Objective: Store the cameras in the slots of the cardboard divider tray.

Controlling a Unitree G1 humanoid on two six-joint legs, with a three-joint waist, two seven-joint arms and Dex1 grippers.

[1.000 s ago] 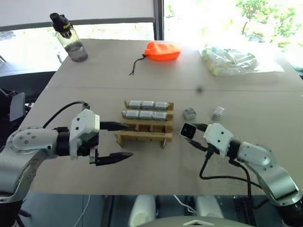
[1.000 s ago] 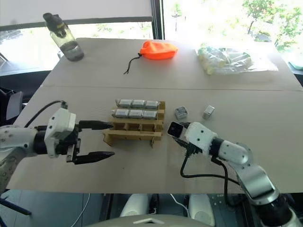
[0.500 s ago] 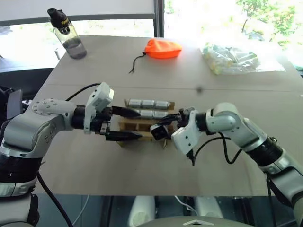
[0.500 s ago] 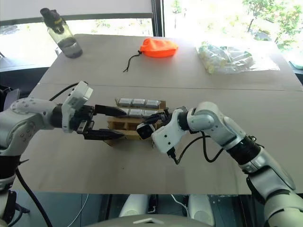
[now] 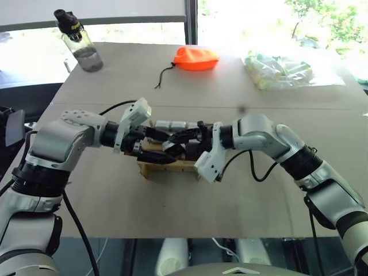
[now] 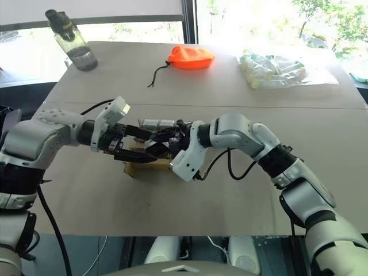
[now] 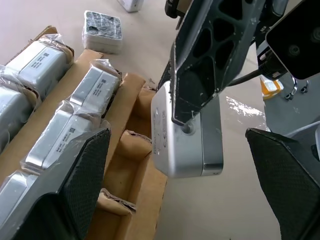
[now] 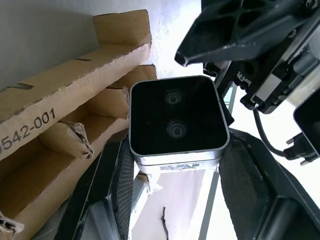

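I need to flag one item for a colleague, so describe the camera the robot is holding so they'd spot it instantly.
Find the cardboard divider tray mid-table. Above its near row, the right gripper clamps a silver-grey camera. Unlike the wrapped cameras slotted in the tray, it is bare, black-faced.

left tool (image 7: 175, 185): fingers spread wide | right tool (image 8: 175, 165): clamped, arms meeting mid-table

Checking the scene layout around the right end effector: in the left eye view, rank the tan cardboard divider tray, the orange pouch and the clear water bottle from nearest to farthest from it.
1. Tan cardboard divider tray: directly under the right end effector.
2. Orange pouch: far side of the table, near the middle.
3. Clear water bottle: far left corner.
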